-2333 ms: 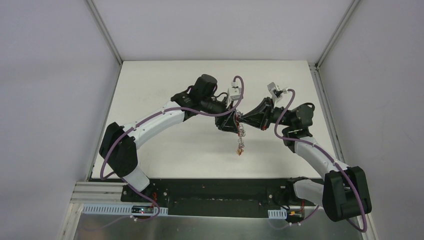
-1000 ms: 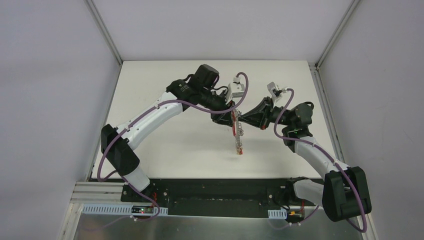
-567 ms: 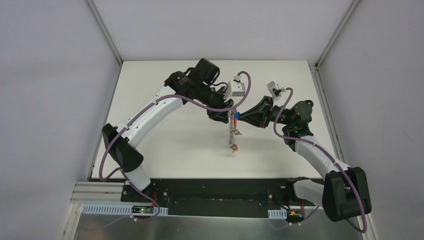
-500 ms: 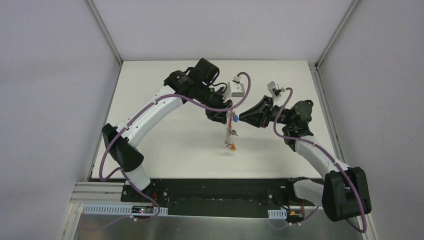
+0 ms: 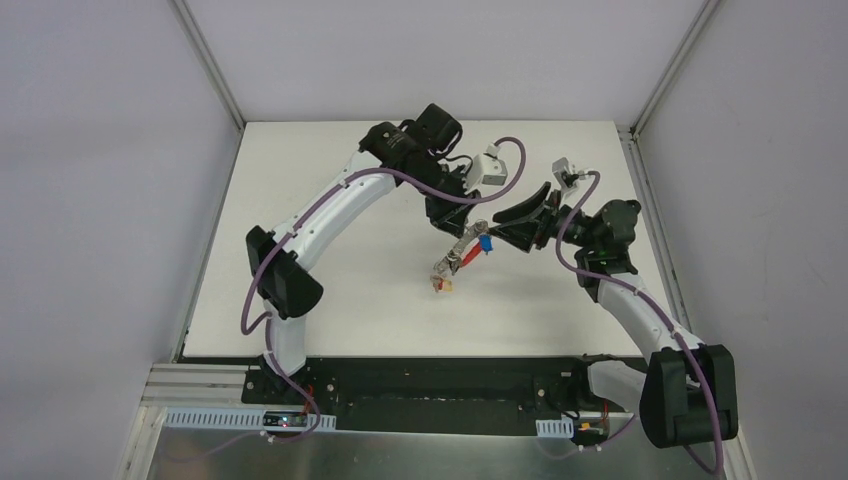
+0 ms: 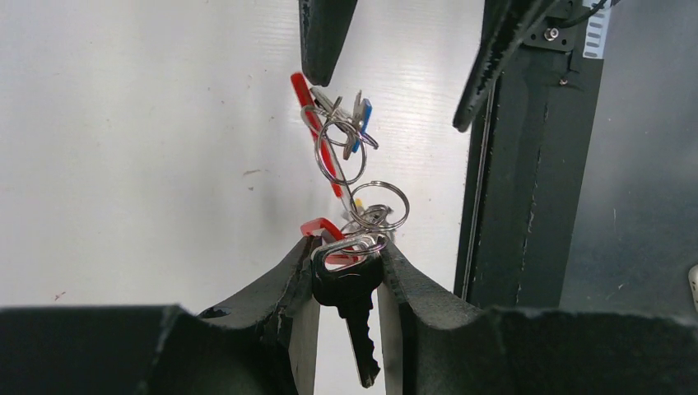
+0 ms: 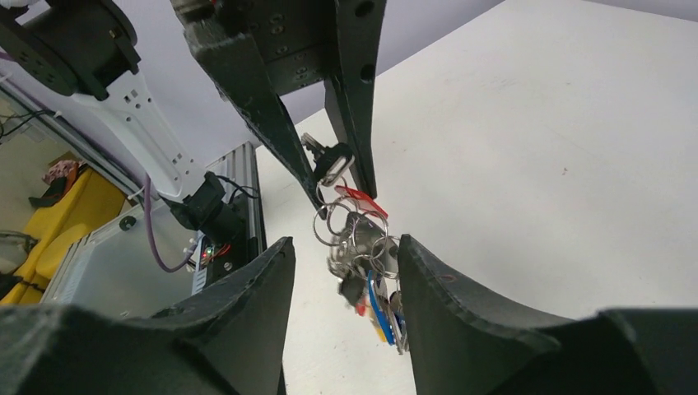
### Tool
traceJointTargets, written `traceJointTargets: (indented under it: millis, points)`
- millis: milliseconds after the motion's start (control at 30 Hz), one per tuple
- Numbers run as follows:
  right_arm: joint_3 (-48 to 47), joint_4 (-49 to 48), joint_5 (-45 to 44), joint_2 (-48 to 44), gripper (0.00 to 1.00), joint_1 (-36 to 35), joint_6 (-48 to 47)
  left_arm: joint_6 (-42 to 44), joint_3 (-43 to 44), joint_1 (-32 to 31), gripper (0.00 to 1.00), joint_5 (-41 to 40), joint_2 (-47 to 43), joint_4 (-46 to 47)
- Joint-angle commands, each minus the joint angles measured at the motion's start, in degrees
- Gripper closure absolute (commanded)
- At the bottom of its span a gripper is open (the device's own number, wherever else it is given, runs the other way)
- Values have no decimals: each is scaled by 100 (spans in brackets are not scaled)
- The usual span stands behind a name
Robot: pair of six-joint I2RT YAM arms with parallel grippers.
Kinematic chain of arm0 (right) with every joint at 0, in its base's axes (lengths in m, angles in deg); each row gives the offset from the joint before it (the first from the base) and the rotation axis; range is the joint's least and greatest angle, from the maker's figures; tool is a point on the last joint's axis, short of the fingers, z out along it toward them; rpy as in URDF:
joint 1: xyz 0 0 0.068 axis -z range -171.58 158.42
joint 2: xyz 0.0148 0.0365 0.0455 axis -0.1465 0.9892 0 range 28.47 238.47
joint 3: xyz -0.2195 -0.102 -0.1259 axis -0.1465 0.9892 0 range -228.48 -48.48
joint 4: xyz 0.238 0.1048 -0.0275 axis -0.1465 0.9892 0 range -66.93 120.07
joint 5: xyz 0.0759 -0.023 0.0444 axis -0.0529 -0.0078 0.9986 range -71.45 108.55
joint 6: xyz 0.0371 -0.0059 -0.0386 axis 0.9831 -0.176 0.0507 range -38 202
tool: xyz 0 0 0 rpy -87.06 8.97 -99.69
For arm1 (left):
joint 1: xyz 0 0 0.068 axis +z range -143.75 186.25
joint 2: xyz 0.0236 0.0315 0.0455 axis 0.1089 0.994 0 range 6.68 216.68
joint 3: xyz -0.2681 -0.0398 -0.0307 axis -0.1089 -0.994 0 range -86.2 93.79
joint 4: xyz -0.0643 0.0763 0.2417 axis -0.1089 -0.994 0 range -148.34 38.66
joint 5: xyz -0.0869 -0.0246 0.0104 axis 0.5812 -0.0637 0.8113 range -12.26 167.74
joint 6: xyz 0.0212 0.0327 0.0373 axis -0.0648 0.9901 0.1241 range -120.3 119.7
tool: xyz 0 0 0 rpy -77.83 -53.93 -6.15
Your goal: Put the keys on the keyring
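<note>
Tightly in left gripper [image 6: 346, 252]: black key [image 6: 349, 290].

Top view: keyring [image 5: 462, 255] is showing too small to split into single keys. Left wrist: left gripper [image 6: 344, 247] is covering the black key [image 6: 355, 325] head's sides, and right gripper [image 6: 388, 105] is running off the far edge. Right wrist: lowest keys [image 7: 380, 313] are blurring.

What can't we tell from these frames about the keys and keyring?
- Top external: keyring too small to count what hangs on it.
- Left wrist: black key, hole hidden inside the left gripper.
- Right wrist: tags blurred and overlapping; contact with the open right gripper unclear.
</note>
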Motion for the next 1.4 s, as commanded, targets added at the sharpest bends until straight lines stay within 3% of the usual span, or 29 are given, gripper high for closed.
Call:
traceJointTargets:
  millis: [0,400,767,1000,1367]
  points:
    - [-268,127,-149,-147,48,201,-181,-297,433,49,100,240,277,165]
    - [-251,341,-75,-86,47,537,-301,-516,-1458,381,100,-103,645,499]
    - [-274,336,29,-129,46,904,-241,-168,-3065,383,100,-624,511,63]
    - [-269,335,29,-142,46,1185,-238,13,-3562,383,100,-1100,487,-198]
    - [-245,458,9,-171,45,1288,-343,45,-3923,330,82,-1737,565,-461]
